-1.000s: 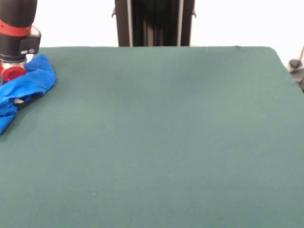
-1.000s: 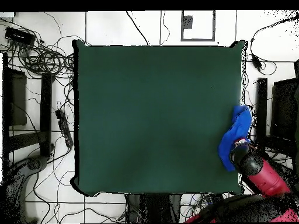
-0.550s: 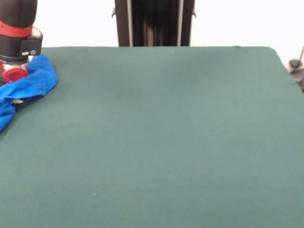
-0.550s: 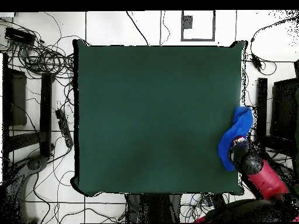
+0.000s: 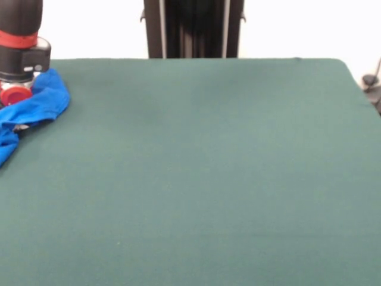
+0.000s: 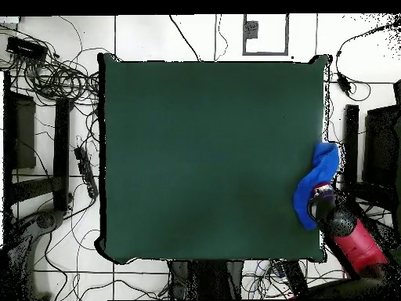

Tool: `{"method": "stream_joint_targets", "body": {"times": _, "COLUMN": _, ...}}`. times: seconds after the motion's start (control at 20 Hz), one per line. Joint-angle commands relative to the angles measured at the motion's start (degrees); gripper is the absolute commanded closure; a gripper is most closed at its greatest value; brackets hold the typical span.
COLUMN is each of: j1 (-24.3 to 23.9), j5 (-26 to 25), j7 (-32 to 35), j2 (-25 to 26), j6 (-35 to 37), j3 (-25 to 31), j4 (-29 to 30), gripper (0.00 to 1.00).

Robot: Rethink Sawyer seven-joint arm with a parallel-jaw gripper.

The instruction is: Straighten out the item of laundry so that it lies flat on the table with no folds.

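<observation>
The bright royal-blue soft cotton T-shirt (image 5: 33,104) lies bunched in a narrow, crumpled strip at the very edge of the large dark green felt-covered surface (image 5: 202,173). In the front view it sits at the far left corner, with one rounded lump of cloth next to the arm and a thinner tail running down and off the left border of the picture. In the overhead view the same T-shirt (image 6: 316,182) shows as a slanted band along the right edge of the surface (image 6: 204,157), its upper end reaching out past the edge and its lower end lying on the green cloth, roughly two thirds of the way down that side. It is heavily folded on itself; neither sleeves nor hems can be made out.

The robot's hand (image 5: 14,92) comes down at the outer side of the bunched shirt, right at the surface edge. In the front view a black cylinder with a red band and a small red round part at its lower end stands touching the blue cloth. From above, the hand (image 6: 319,199) is seen as a dark round end on the red arm, pressed against the lower half of the blue band. Whether it is parted or closed, and whether it has hold of the cloth, I cannot tell, since the wrist and the fabric cover that spot.

Cables lie coiled on the tiled floor (image 6: 47,259) around the surface.
</observation>
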Motion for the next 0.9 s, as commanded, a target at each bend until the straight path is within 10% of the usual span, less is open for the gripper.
{"method": "stream_joint_targets", "body": {"times": 0.05, "j1": 4.82, "j5": 2.17, "j7": 11.79, "j2": 1.61, "j6": 8.24, "j3": 13.2, "j4": 12.02, "gripper": 1.0}}
{"method": "stream_joint_targets", "body": {"times": 0.45, "j1": 3.74, "j5": 4.11, "j7": 13.1, "j2": -2.67, "j6": 8.32, "j3": 18.11, "j4": 15.61, "gripper": 1.0}}
{"method": "stream_joint_targets", "body": {"times": 0.9, "j1": 13.2, "j5": 9.12, "j7": 12.32, "j2": -8.08, "j6": 16.33, "j3": 8.29, "j4": 13.7, "gripper": 1.0}}
